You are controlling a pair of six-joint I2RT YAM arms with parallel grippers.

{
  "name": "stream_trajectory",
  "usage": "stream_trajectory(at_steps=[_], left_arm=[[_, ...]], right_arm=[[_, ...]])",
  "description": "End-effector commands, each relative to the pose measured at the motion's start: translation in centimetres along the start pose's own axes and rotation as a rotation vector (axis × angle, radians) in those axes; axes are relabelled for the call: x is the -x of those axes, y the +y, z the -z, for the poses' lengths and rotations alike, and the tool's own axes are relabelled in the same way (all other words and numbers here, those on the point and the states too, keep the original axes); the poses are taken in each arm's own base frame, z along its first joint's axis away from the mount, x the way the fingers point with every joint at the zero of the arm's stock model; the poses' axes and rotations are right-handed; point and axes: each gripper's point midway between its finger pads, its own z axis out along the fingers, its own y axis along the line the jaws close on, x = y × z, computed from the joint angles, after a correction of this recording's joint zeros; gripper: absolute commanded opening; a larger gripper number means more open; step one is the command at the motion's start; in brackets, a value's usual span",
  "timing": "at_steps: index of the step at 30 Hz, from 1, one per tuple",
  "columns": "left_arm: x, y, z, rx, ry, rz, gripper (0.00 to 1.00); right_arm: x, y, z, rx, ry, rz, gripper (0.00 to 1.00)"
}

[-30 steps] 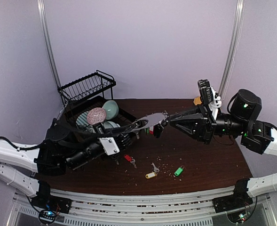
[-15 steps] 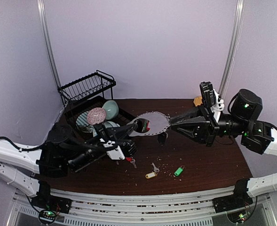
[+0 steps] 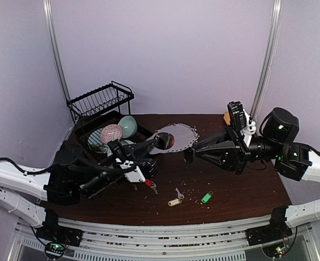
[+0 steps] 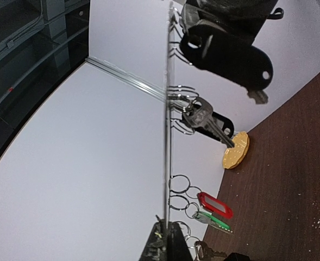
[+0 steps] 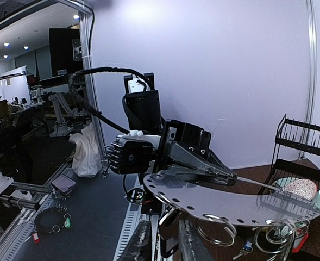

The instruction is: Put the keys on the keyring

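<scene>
Keyring position: the keyring (image 3: 180, 134) is held in the air over the middle of the desk (image 3: 241, 190), lying roughly flat, right of the dish rack (image 3: 100, 100).
Keys fitted: small split rings on its rim carry a black-tagged key (image 4: 227, 57), a second dark-tagged key (image 4: 206, 120), a red-tagged key (image 4: 215, 205) and a green-tagged key (image 4: 213, 221).
Keys outstanding: at least four lie on the near part of the desk, namely a loose red key (image 3: 148, 183), a loose yellow key (image 3: 174, 203), a loose green key (image 3: 206, 198) and a loose blue key. Judged part done.
Risk, slip: the keyring is pinched only at its thin left rim. A push from the right arm during threading could pivot it or pull it out of the pinch, and the hung keys would swing.
Risk, snag: the right fingers stand close to the black-tagged key. A careless pull-back could catch its tag or split ring and drag the keyring.
Risk, pickup: the loose keys are small and lie flat, so a pinch could skid off them.
Left end effector (image 3: 161, 142): fingers together, clamped on the keyring's left rim.
Right end effector (image 5: 166, 242): fingers partly apart, nothing visibly gripped. It sits just beside the keyring's right rim. Whether it touches the black-tagged key cannot be told.
</scene>
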Motion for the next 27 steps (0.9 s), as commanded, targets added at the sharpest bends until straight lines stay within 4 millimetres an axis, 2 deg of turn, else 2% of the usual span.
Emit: stream_trajectory(at_steps=[1, 11, 16, 22, 27], left_arm=[[2.4, 4.0, 0.0, 0.115, -0.082, 0.078, 0.00], [3.3, 4.6, 0.4, 0.123, -0.129, 0.122, 0.00], [3.4, 4.5, 0.4, 0.128, -0.132, 0.104, 0.00], [3.1, 3.9, 0.1, 0.122, -0.113, 0.089, 0.00], [2.5, 4.3, -0.3, 0.150, -0.068, 0.082, 0.00]], right_arm=[[2.1, 0.3, 0.2, 0.000, -0.089, 0.034, 0.22], [1.7, -0.6, 0.0, -0.036, -0.098, -0.006, 0.24], [2.1, -0.7, -0.1, -0.037, -0.120, -0.011, 0.24], [2.6, -0.4, -0.3, -0.013, -0.141, -0.023, 0.29], [2.0, 0.8, -0.6, 0.071, -0.122, -0.038, 0.29]])
